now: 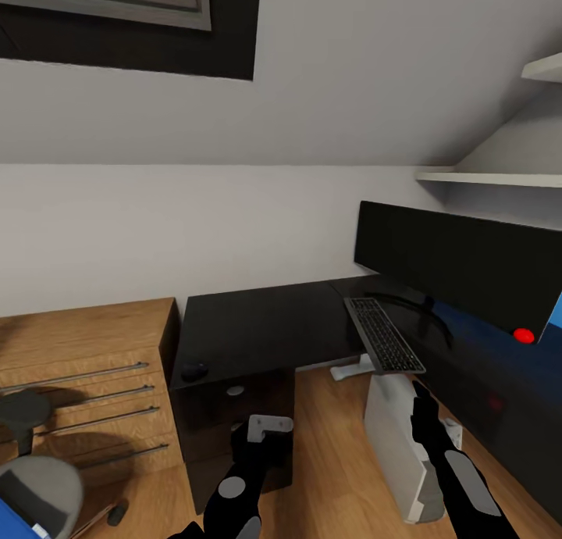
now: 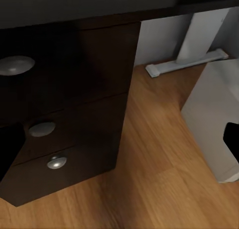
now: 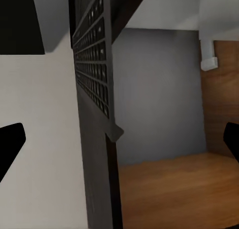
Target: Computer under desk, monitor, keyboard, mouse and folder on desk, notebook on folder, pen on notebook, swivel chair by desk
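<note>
On the desk (image 1: 257,320), the monitor (image 1: 460,262) stands at the right on its ring stand, with the keyboard (image 1: 382,334) in front of it, overhanging the desktop's inner edge. The mouse (image 1: 194,369) lies at the desk's front left corner, above the drawer unit (image 2: 64,114) with round silver knobs. The computer (image 1: 398,437) stands on the wood floor (image 1: 328,453) below the keyboard, partly under the desk. The swivel chair (image 1: 35,488) sits at lower left, a blue folder (image 1: 16,519) on its seat. The left gripper (image 1: 261,437) hangs before the drawer unit, fingers spread apart. The right gripper (image 1: 424,410) is beside the computer's top below the keyboard, fingers spread wide, holding nothing.
</note>
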Controlling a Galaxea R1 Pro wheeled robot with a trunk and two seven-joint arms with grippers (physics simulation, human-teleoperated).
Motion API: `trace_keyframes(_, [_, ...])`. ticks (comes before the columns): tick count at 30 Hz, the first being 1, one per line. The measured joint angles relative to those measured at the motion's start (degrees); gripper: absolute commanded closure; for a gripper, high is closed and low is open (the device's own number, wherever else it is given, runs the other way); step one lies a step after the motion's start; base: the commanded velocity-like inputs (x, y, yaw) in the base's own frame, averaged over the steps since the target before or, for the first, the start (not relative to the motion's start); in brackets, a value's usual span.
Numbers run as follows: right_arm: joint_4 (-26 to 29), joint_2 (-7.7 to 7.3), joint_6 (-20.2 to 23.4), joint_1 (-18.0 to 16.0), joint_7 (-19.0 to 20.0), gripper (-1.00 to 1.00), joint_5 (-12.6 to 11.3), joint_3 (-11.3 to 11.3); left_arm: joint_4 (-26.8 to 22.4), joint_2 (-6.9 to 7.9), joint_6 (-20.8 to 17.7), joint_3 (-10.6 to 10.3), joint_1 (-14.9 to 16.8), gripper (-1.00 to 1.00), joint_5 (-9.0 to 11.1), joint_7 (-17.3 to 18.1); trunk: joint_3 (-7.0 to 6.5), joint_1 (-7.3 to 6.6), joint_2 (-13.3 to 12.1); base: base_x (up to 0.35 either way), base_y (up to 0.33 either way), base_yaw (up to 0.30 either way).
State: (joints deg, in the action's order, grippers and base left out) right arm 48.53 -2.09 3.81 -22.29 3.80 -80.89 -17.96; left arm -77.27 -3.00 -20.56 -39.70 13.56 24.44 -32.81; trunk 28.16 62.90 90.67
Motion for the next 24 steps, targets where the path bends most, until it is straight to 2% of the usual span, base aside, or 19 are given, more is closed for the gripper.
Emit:
trace_keyframes(10, [-0.09,-0.02,0.00,0.00,-0.13,-1.00,0.00,0.00,-0.01,0.08,0.05,-0.18,0.00,-1.00,0.02,-0.04,0.00,0.00,0.00,0.103,0.000,0.000])
trace_keyframes(24, [-1.34,-0.03,0.00,0.00,-0.15,-1.00,0.01,0.00,-0.08,0.19,0.84,-0.44,0.00,-1.00,-0.05,-0.05,0.00,0.00,0.00,0.161,0.000,0.000])
